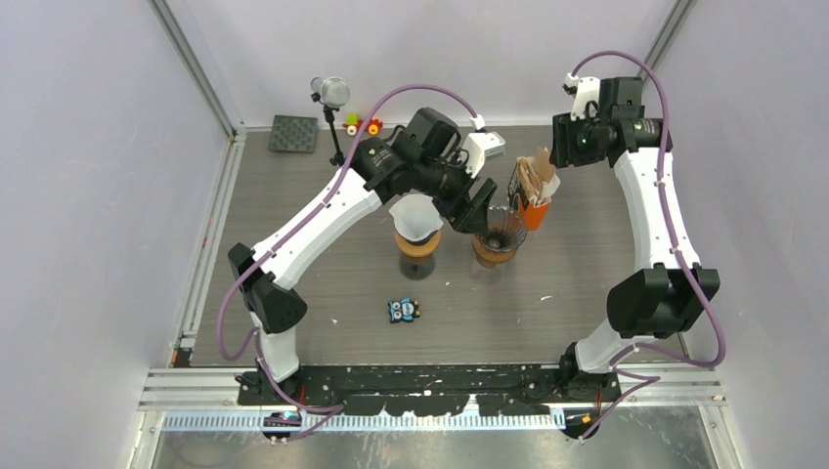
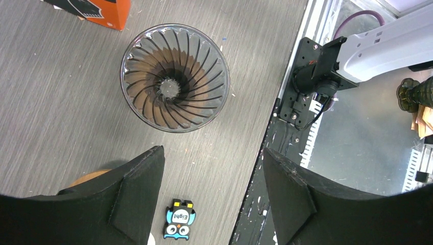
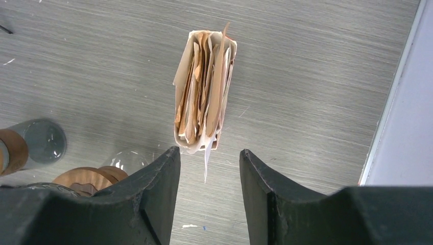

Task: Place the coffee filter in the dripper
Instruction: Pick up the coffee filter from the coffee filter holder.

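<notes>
Looking at the coffee filters: a bunch of brown and white paper cones packed upright in an orange box, just beside the empty glass dripper. Paper like that should be super light, floppy and easy to crumple. Neighbours will probably cling too, so I'd pinch just 1 by its top edge and lift slowly. The right gripper hangs right above the stack, jaws apart, nothing in them. The left gripper hovers near the dripper, jaws wide, also empty. The table is grey wood-grain, flat, looks smooth. White walls close in on 3 sides. A 2nd dripper nearby already wears a white filter.
</notes>
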